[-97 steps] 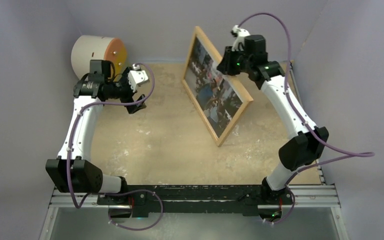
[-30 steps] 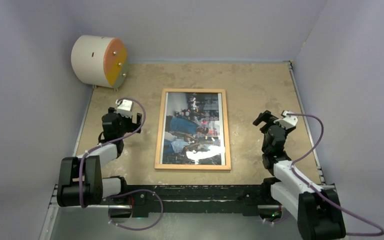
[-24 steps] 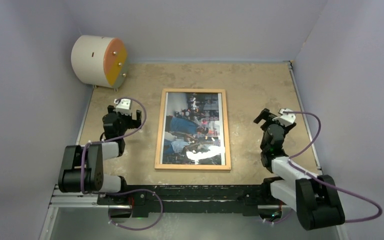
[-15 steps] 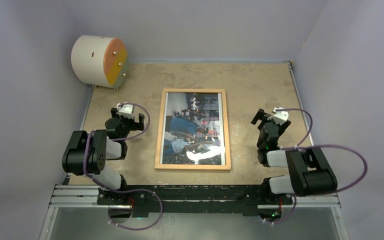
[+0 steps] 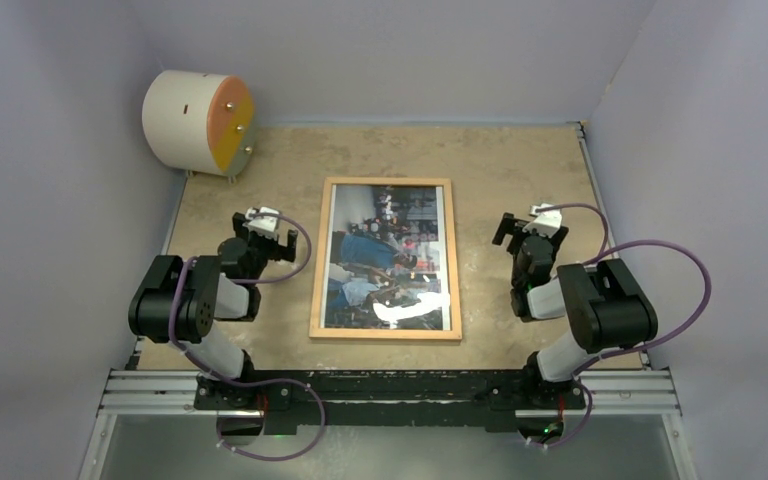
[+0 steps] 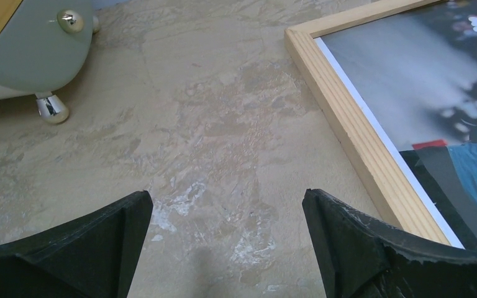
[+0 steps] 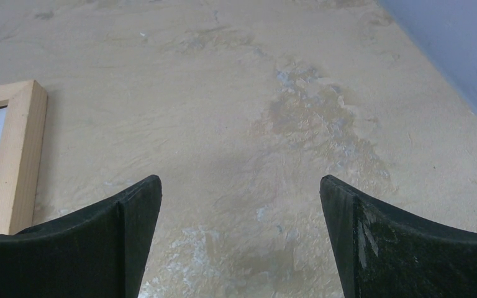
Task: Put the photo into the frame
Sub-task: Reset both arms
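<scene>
Since the photo [image 5: 390, 262] lies face up inside the frame [image 5: 385, 184], flat at the centre of the top view, I judge the job done. My left gripper [image 6: 225, 202] and right gripper [image 7: 241, 186] flank it, jaws wide, holding nothing.

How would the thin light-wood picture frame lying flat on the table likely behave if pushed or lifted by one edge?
Probably stiff: the thin light-wood picture frame has straight rails and square corners. Pushed, it would likely slide rather than roll, since it lies flat on the beige table. The glare on its clear pane suggests a slippery, possibly fragile face.
</scene>
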You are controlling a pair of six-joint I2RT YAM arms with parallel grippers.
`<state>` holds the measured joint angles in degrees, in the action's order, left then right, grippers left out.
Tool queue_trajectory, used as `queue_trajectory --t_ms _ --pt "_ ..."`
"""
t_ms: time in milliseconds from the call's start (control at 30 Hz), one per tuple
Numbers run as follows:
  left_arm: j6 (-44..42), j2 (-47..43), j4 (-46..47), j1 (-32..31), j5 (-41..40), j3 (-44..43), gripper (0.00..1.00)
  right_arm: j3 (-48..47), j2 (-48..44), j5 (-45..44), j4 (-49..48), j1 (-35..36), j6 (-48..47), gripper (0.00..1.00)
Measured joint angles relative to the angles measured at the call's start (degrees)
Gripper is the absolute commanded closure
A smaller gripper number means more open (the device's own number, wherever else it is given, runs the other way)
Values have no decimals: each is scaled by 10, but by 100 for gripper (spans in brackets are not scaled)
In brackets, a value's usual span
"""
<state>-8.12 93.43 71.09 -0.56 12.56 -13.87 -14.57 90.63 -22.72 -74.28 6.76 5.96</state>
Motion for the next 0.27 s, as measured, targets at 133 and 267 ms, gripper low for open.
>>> queue_trajectory --t_ms 133,267 --pt "0 0 -1 0 -2 0 0 0 0 0 0 -1 -1 1" --pt "0 0 -1 0 -4 -1 0 0 0 0 -6 -1 -2 1"
